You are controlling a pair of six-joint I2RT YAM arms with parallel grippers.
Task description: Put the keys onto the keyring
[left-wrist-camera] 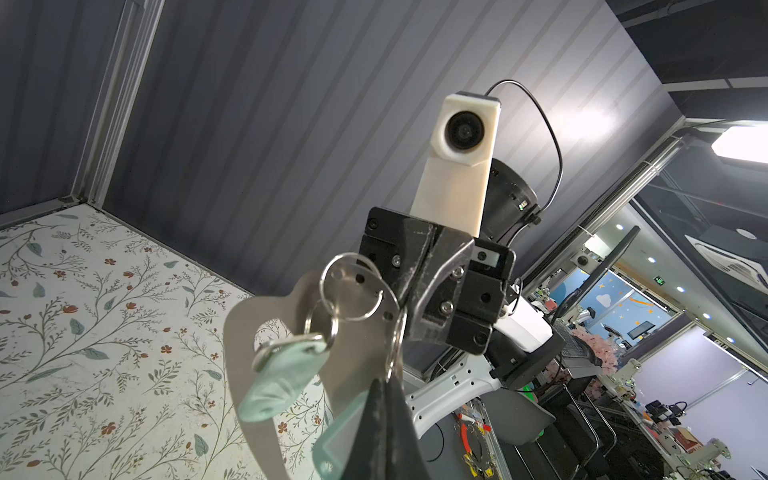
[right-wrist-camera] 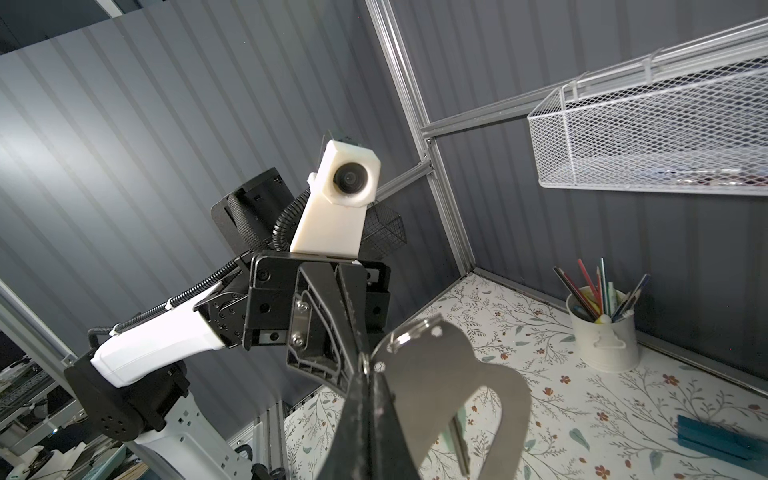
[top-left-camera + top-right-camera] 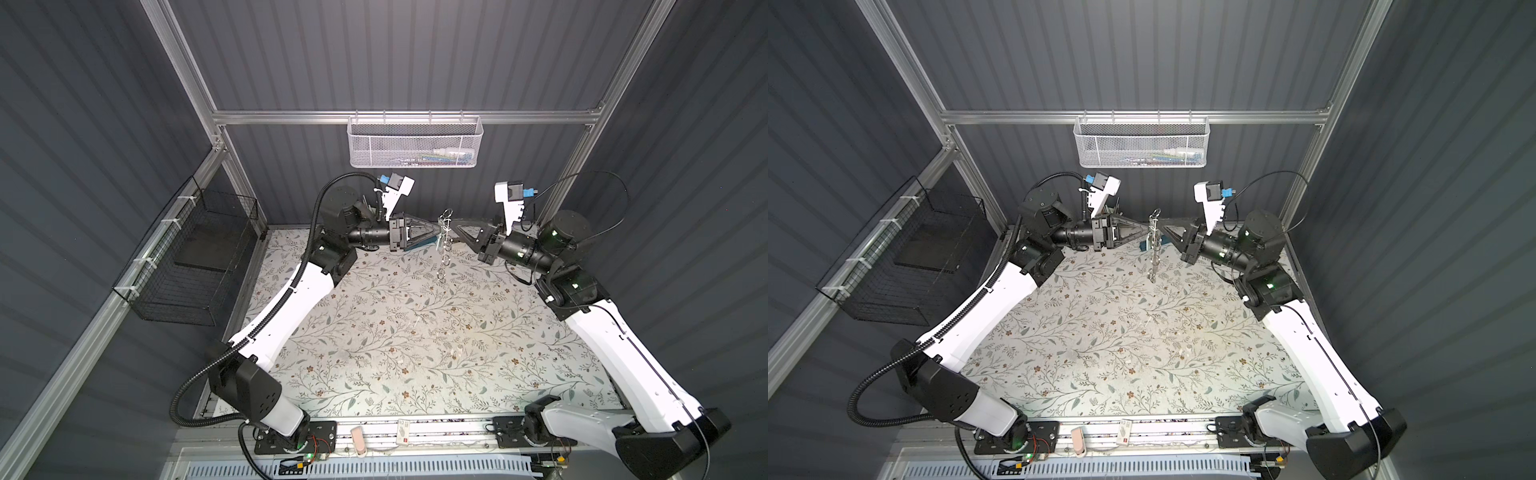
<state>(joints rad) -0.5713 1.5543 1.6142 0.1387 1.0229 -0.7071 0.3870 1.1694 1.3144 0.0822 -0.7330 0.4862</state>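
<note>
In both top views the two arms reach up from their bases at the near edge and bend inward at the far end of the table [image 3: 415,353]. Their last links are nearly level and point at each other. The left gripper [image 3: 434,235] [image 3: 1140,232] and the right gripper [image 3: 456,229] [image 3: 1163,229] meet tip to tip, wrist cameras on top. Between the tips the keyring [image 3: 445,245] [image 3: 1154,249] hangs in the air above the table, seen edge-on, with its rings dangling in a line below. A teal case [image 3: 424,248] lies on the table under the left gripper.

From the left wrist, the keyring [image 1: 249,324] shows its grey face and big cutout. A key [image 1: 282,374] with a mint tag hangs from a split ring near the plate's edge. The right gripper [image 1: 405,299] comes in head-on, clamped on that edge. The left gripper [image 1: 386,386] is clenched too, pinching a ring [image 1: 395,349] that hangs from the plate. A second key [image 1: 332,440] sits just beside its fingers, and I can't tell whether it is on that ring.

From the right wrist, the right gripper [image 2: 368,378] grips the rim of the keyring [image 2: 432,374]. The left gripper [image 2: 360,357] reaches in from the other side, fingers pressed together, and its tips touch the same spot on the rim.
</note>
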